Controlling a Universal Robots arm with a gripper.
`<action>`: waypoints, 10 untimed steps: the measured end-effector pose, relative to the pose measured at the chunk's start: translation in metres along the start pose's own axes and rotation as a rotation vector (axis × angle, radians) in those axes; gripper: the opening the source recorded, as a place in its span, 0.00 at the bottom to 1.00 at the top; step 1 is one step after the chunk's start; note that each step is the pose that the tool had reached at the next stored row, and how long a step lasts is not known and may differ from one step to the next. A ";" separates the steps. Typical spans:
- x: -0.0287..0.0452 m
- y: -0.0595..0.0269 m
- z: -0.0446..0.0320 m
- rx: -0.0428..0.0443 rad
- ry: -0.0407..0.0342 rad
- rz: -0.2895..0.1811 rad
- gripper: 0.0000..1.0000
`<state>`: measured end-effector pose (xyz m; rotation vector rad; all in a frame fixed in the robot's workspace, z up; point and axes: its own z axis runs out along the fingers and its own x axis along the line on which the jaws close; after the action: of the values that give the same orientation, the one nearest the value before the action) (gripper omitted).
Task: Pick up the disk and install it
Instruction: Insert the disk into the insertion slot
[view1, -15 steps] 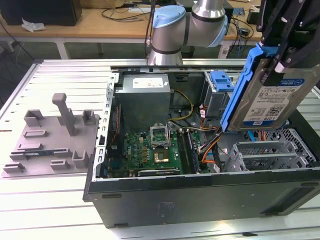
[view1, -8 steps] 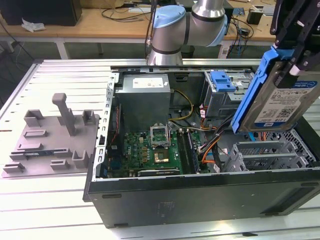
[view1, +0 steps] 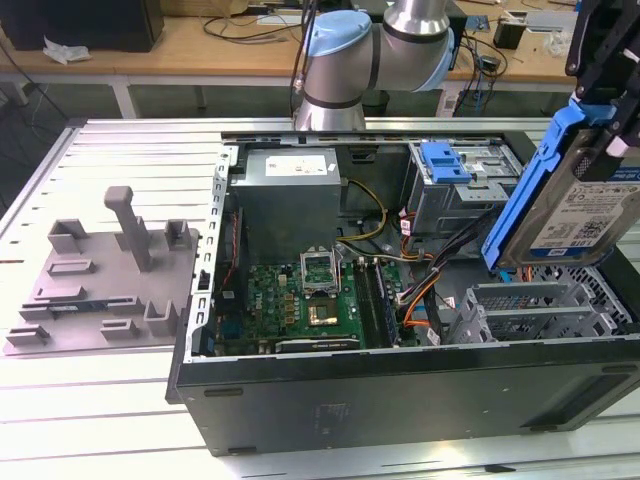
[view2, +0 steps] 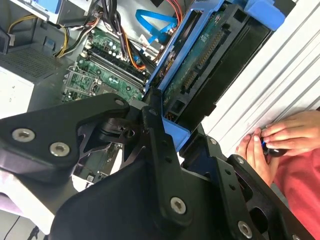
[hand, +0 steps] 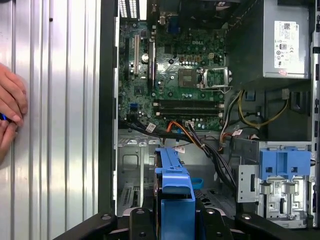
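We saw the pincer (view2: 175, 131) clamped on the disk (view1: 580, 215), its black fingers (view2: 150, 150) pressing the blue frame from both sides. The disk hung tilted steeply, label outward, above the end of the open computer case (view1: 400, 390) on the exterior view's right. It was over the metal drive cage (view1: 530, 310) and not seated in it. In the first wrist view the blue frame's edge (hand: 175, 200) pointed down toward the inside of the case. The case lay on its side on the slatted metal desk (view1: 120, 160) with the green motherboard (view1: 310, 300) and the grey power supply (view1: 290, 200) exposed. A smaller blue bracket (view1: 445, 160) sat in the bay beyond the cables. A grey moulded fixture (view1: 100, 270) rested on the desk right beside the case, on the exterior view's left. A person's hands (view2: 280, 135) lay on the slats just beside the case wall, fingers curled together around something small we could not make out.
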<state>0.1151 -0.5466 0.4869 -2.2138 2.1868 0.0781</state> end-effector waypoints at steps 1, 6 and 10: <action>0.0003 0.0000 0.0003 0.0000 0.0000 0.000 0.37; 0.0017 -0.0001 0.0018 0.0000 -0.0002 0.000 0.37; 0.0036 -0.0001 0.0026 0.0000 0.0000 0.000 0.37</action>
<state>0.1152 -0.5500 0.4841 -2.2138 2.1868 0.0780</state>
